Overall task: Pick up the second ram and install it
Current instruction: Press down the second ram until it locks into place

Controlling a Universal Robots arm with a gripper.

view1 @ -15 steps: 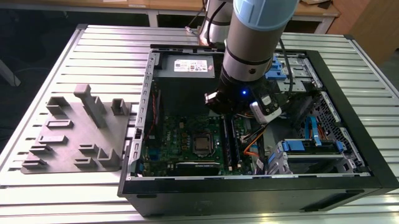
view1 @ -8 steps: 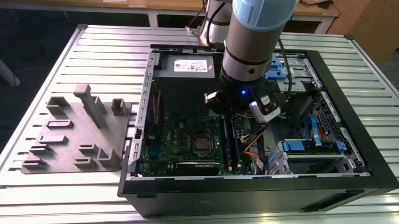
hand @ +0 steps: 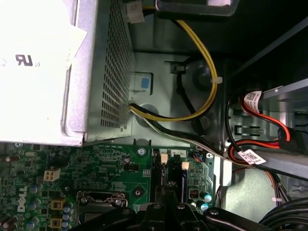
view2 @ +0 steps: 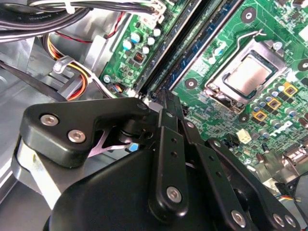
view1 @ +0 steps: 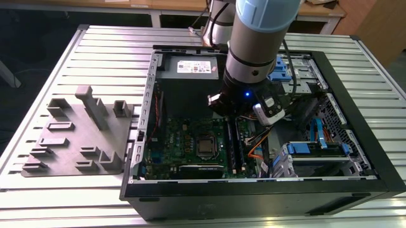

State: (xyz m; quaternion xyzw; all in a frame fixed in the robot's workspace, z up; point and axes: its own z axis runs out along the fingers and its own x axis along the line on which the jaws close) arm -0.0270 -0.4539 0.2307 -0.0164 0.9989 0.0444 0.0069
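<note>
My gripper (view2: 162, 98) is low inside the open computer case (view1: 355, 118), over the end of the motherboard's memory slots near the white latches (hand: 185, 165). Its black fingers (view2: 166, 125) are pressed together with nothing visible between them. A long dark ram (view2: 190, 48) stands in the slot that runs away from the fingertips, with a second dark strip right beside it. I cannot tell whether the tips touch the ram. In the exterior view the arm's wrist (view1: 244, 102) hides the gripper, and the ram (view1: 232, 147) shows as a dark line on the green motherboard (view1: 184, 137).
A grey fixture block (view1: 76, 137) with raised holders lies on the slatted table at the exterior view's left. The power supply (hand: 43, 72) sits close beside the wrist. Yellow, black and red cables (hand: 202, 72) run nearby. The processor socket (view2: 248, 74) is next to the slots, and drive bays (view1: 317, 152) are at the exterior view's right.
</note>
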